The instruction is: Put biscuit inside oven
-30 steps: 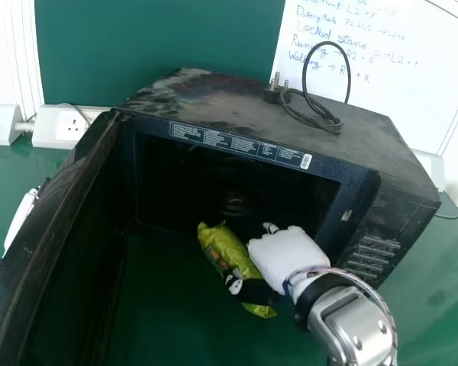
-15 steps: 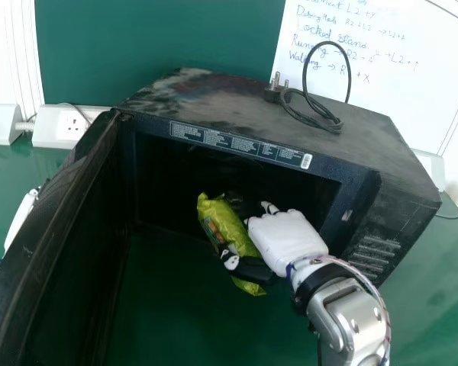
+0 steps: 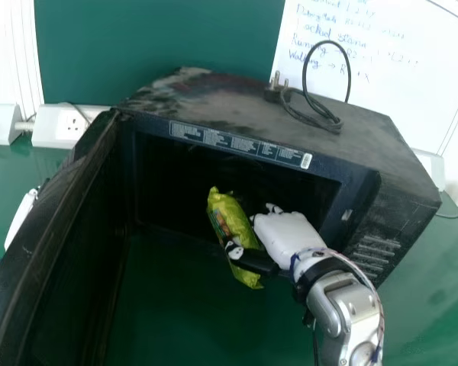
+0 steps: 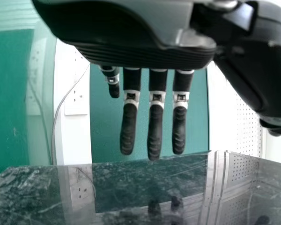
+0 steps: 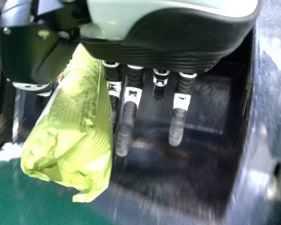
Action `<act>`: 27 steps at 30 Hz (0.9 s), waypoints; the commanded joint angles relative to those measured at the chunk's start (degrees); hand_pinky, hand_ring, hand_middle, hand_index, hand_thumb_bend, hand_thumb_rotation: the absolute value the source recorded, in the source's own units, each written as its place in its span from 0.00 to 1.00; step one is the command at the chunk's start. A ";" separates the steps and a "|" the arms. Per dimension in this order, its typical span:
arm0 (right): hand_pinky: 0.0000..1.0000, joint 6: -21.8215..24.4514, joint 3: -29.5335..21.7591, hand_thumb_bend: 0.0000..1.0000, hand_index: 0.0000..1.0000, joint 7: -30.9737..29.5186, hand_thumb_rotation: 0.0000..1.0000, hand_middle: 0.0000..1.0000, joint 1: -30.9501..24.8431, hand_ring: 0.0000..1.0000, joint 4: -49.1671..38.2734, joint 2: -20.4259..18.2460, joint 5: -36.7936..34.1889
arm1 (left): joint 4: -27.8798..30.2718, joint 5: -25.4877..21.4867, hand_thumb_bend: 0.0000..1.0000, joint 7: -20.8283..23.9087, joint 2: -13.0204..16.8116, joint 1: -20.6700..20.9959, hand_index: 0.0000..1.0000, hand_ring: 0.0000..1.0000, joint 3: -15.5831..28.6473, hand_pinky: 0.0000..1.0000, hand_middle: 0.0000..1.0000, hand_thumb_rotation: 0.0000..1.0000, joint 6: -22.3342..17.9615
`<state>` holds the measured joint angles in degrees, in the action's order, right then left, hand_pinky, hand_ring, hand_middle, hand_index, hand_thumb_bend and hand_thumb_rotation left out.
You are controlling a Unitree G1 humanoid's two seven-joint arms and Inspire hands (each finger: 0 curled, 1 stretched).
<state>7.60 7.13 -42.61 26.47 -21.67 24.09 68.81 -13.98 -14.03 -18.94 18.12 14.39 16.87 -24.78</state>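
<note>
Gripping, in the white-and-black right robot hand point(image 3: 286, 232), a long yellow-green plastic biscuit packet point(image 3: 230, 219) at the mouth of the scuffed black metal microwave oven point(image 3: 237, 99). Clamped about the packet's middle, thumb to one side and nearly straight fingers to the other: loosely closed, presumably to spare the biscuits and make release simple. Held roughly upright at the oven's dark cavity point(image 3: 175, 179), one end above the hand, the other below.

Swung wide at the oven's left, the long black door point(image 3: 53, 221), leaving a free approach. Open and empty, straight-fingered, the left hand point(image 4: 154, 133), beyond the oven's door; not needed for this step, by judgement. Looped on the oven's top, the black power cord point(image 3: 337, 126), out of the way of loading. Beneath the oven, the green desk point(image 3: 435, 305).

Step in hand, judged: insertion, past halfway through the task. Next: advance deeper, lower, then release. To watch: snagging on the oven's lower lip; knocking knuckles against its right frame.
</note>
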 commanded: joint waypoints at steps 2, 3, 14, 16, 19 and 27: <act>0.47 1.09 1.46 0.52 0.50 3.55 0.00 0.44 2.52 0.36 2.79 -1.00 -0.26 | 1.60 0.83 0.52 0.97 -0.25 -0.98 0.48 0.36 -0.48 0.29 0.42 0.07 0.35; 0.46 1.35 1.89 0.53 0.49 4.27 0.00 0.46 3.08 0.35 3.79 -1.16 -0.29 | 1.74 0.75 0.51 1.00 -0.28 -1.03 0.48 0.36 -0.51 0.29 0.42 0.07 0.36; 0.57 0.36 6.22 0.52 0.51 14.55 0.00 0.45 10.19 0.46 17.68 -0.43 -1.82 | 2.10 0.07 0.51 0.71 -0.36 -1.11 0.48 0.37 -0.54 0.29 0.41 0.07 0.95; 0.61 0.35 7.03 0.52 0.51 15.87 0.00 0.45 11.37 0.47 19.23 -0.30 -1.83 | 1.75 0.29 0.51 0.56 -0.24 -1.01 0.48 0.37 -0.52 0.29 0.41 0.07 0.51; 0.52 0.18 8.36 0.52 0.51 17.67 0.00 0.42 13.16 0.41 21.50 0.08 -1.60 | 2.62 -0.05 0.51 0.88 -0.53 -1.23 0.48 0.36 -0.54 0.29 0.41 0.07 1.53; 0.46 -1.34 10.73 0.52 0.51 25.85 0.00 0.42 17.62 0.39 30.79 0.26 -3.19 | 1.06 0.19 0.51 0.45 -0.56 -0.94 0.48 0.36 -0.51 0.28 0.41 0.07 -0.34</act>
<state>6.78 17.42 -19.11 42.47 7.66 24.06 66.10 -12.47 -13.81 -18.35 17.85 13.94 16.49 -24.22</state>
